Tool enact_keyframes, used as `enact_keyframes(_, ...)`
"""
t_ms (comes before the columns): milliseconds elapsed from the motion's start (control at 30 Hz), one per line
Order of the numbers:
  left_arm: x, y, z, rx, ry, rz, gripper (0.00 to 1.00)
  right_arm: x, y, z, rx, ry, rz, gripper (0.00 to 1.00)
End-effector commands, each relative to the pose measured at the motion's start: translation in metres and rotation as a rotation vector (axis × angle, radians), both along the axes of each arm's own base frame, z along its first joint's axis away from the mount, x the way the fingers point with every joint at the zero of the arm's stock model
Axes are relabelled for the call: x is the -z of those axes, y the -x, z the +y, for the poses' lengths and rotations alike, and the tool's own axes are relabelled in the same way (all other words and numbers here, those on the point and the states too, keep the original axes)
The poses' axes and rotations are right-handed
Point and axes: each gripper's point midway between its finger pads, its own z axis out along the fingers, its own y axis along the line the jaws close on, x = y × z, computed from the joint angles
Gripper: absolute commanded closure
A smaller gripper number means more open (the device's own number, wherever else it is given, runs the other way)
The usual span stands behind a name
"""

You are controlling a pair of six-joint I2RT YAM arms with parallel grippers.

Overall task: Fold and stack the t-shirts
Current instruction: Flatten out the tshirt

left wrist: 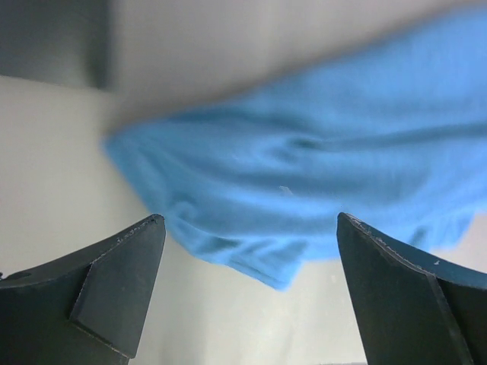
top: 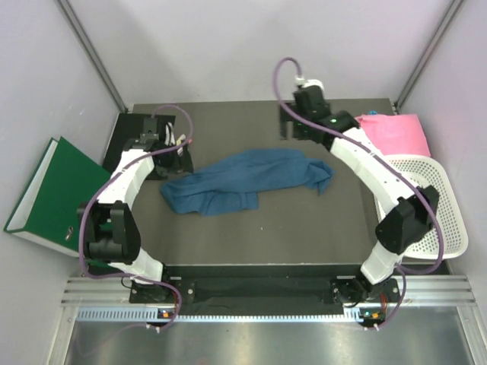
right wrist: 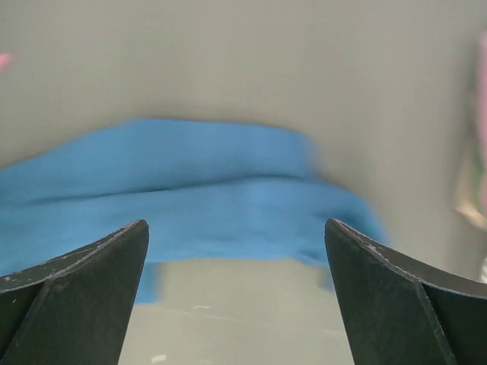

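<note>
Blue shirt [top: 243,181] lies crumpled across the middle of the desk [top: 304,236], unfolded. Pink shirt [top: 396,133] sits at the far right corner. Left jaws and right jaws stand open, empty. Nothing stacked yet.

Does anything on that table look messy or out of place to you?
The blue t-shirt lies crumpled in a long bunched strip across the table, neither flat nor folded. A green binder leans askew at the left wall, on the table's left edge.
</note>
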Motion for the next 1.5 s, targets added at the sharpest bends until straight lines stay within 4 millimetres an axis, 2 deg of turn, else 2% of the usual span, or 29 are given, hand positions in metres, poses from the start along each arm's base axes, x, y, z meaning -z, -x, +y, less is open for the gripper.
enact_keyframes(0,0.012,0.015,-0.043,0.168,0.086,0.007,0.01,0.038,0.018,-0.084,0.238,0.048,0.135,0.02)
enact_keyframes(100,0.028,0.024,-0.054,0.204,0.071,0.049,0.01,0.074,0.029,-0.112,0.305,0.084,0.235,0.02)
enact_keyframes(200,0.041,0.03,-0.063,0.224,0.077,0.085,0.01,0.109,0.041,-0.125,0.335,0.113,0.359,0.02)
enact_keyframes(433,0.076,0.037,-0.07,0.235,0.02,0.182,0.01,0.177,0.052,-0.118,0.338,0.128,0.509,0.03)
enact_keyframes(533,0.085,0.037,-0.068,0.228,-0.01,0.203,0.01,0.193,0.044,-0.117,0.355,0.134,0.501,0.04)
enact_keyframes(600,0.09,0.035,-0.066,0.221,-0.032,0.206,0.04,0.199,0.036,-0.117,0.363,0.137,0.484,0.09)
enact_keyframes(633,0.093,0.035,-0.064,0.214,-0.044,0.216,0.13,0.205,0.034,-0.117,0.373,0.145,0.489,0.14)
enact_keyframes(700,0.096,0.031,-0.06,0.2,-0.068,0.218,0.31,0.214,0.028,-0.115,0.372,0.149,0.489,0.37)
enact_keyframes(733,0.099,0.03,-0.054,0.18,-0.104,0.225,0.76,0.214,0.026,-0.115,0.376,0.149,0.483,0.57)
enact_keyframes(767,0.098,0.028,-0.05,0.164,-0.122,0.225,0.94,0.215,0.025,-0.116,0.389,0.153,0.478,0.84)
enact_keyframes(800,0.097,0.028,-0.043,0.147,-0.161,0.233,1.0,0.212,0.025,-0.118,0.396,0.156,0.469,1.0)
enact_keyframes(867,0.086,0.021,-0.037,0.118,-0.195,0.206,1.0,0.2,0.023,-0.121,0.411,0.152,0.428,1.0)
enact_keyframes(900,0.079,0.017,-0.034,0.108,-0.208,0.186,1.0,0.185,0.022,-0.121,0.415,0.14,0.39,1.0)
enact_keyframes(967,0.059,0.014,-0.026,0.077,-0.24,0.138,1.0,0.17,0.025,-0.129,0.434,0.149,0.354,1.0)
enact_keyframes(1000,0.049,0.01,-0.025,0.068,-0.246,0.112,1.0,0.152,0.026,-0.131,0.438,0.13,0.313,1.0)
enact_keyframes(1033,0.034,0.01,-0.022,0.054,-0.25,0.074,1.0,0.142,0.027,-0.135,0.448,0.132,0.29,1.0)
enact_keyframes(1067,0.026,0.008,-0.021,0.042,-0.249,0.051,1.0,0.133,0.03,-0.137,0.452,0.129,0.273,1.0)
enact_keyframes(1133,0.002,0.007,-0.019,0.024,-0.245,-0.014,1.0,0.103,0.035,-0.145,0.469,0.115,0.205,1.0)
enact_keyframes(1167,-0.005,0.008,-0.019,0.02,-0.243,-0.035,1.0,0.094,0.039,-0.149,0.474,0.118,0.192,1.0)
enact_keyframes(1200,-0.012,0.008,-0.018,0.013,-0.242,-0.054,1.0,0.076,0.045,-0.152,0.48,0.098,0.154,1.0)
enact_keyframes(1233,-0.025,0.01,-0.017,0.009,-0.234,-0.091,1.0,0.066,0.048,-0.157,0.49,0.094,0.131,1.0)
enact_keyframes(1267,-0.03,0.011,-0.017,0.006,-0.228,-0.103,1.0,0.06,0.053,-0.16,0.492,0.097,0.125,1.0)
enact_keyframes(1300,-0.038,0.015,-0.017,0.006,-0.22,-0.13,1.0,0.045,0.058,-0.161,0.49,0.074,0.09,1.0)
enact_keyframes(1400,-0.042,0.021,-0.02,0.018,-0.194,-0.15,1.0,0.044,0.068,-0.158,0.442,0.048,0.095,1.0)
enact_keyframes(1433,-0.04,0.023,-0.021,0.02,-0.19,-0.147,1.0,0.058,0.073,-0.15,0.398,0.031,0.135,0.99)
enact_keyframes(1467,-0.038,0.025,-0.022,0.02,-0.184,-0.139,1.0,0.066,0.074,-0.141,0.356,0.006,0.152,0.81)
